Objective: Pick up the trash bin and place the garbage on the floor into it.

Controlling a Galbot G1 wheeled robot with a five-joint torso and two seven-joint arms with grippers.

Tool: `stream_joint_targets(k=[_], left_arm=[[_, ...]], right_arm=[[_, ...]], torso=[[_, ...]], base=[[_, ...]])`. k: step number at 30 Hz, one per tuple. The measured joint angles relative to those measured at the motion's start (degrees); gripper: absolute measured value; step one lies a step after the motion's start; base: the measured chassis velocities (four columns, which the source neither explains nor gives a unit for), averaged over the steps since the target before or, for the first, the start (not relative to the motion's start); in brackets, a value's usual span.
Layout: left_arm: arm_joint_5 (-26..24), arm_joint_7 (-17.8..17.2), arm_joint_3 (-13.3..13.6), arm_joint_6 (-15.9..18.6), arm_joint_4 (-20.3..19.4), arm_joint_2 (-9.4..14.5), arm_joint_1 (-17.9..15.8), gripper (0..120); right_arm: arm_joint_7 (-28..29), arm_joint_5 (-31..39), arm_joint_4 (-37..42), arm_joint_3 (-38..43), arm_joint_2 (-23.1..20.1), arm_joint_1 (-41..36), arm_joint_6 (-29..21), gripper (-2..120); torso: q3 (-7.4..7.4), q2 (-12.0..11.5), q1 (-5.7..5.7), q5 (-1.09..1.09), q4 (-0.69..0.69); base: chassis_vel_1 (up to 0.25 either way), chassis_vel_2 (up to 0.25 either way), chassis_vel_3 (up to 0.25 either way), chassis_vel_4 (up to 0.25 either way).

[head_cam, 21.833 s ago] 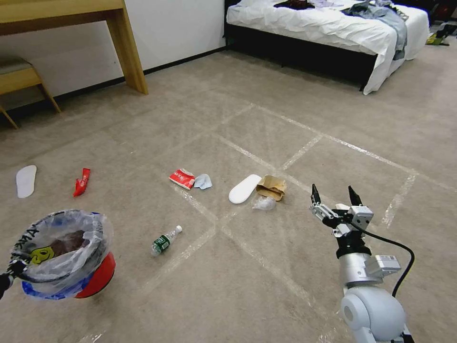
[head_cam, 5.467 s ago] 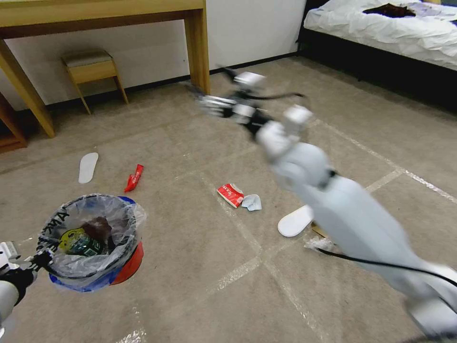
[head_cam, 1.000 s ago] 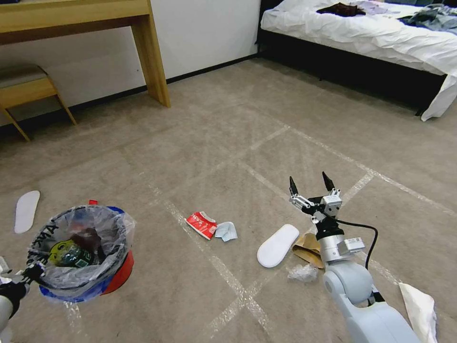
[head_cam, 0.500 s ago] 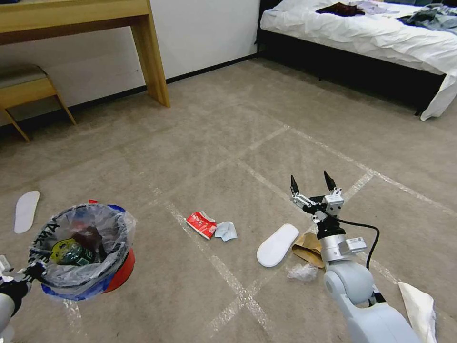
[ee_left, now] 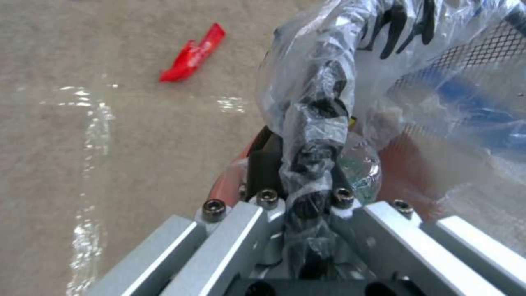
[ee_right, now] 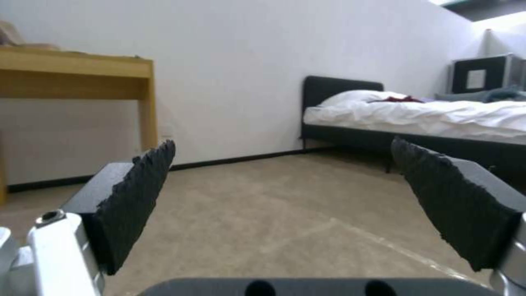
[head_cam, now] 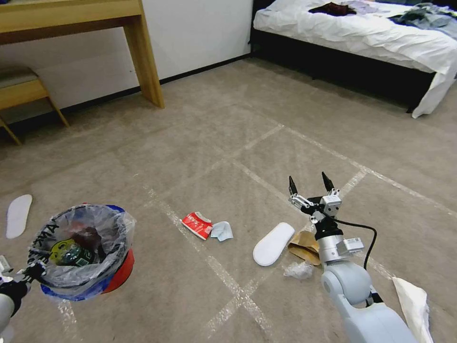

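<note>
Head view: left hand (head_cam: 24,278) at 8 o'clock is clamped on the rim of the trash bin (head_cam: 78,252), held clear of the floor (head_cam: 200,143). Right hand (head_cam: 310,188) at 4 o'clock is raised, fingers apart and empty. White slipper (head_cam: 273,243), brown paper bag (head_cam: 303,245) and red wrapper (head_cam: 196,224) lie near centre. Risk: the pinch catches mostly liner (ee_left: 315,123); added weight could slip the bin loose.

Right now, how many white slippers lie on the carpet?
2: one slipper beside the paper bag near the right gripper, the other at far left.
</note>
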Motion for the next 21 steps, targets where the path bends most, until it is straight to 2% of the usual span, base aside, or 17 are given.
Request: stream_joint_targets(k=[21], left_arm=[[0.02, -0.03, -0.16, -0.08, -0.15, -0.62, 0.04, 0]], right_arm=[[-0.11, 0.02, -0.76, -0.54, -0.15, 0.76, 0.17, 100]], torso=[[0.00, 0.00, 0.00, 0.00, -0.03]], base=[[-0.109, -0.098, -0.106, -0.102]])
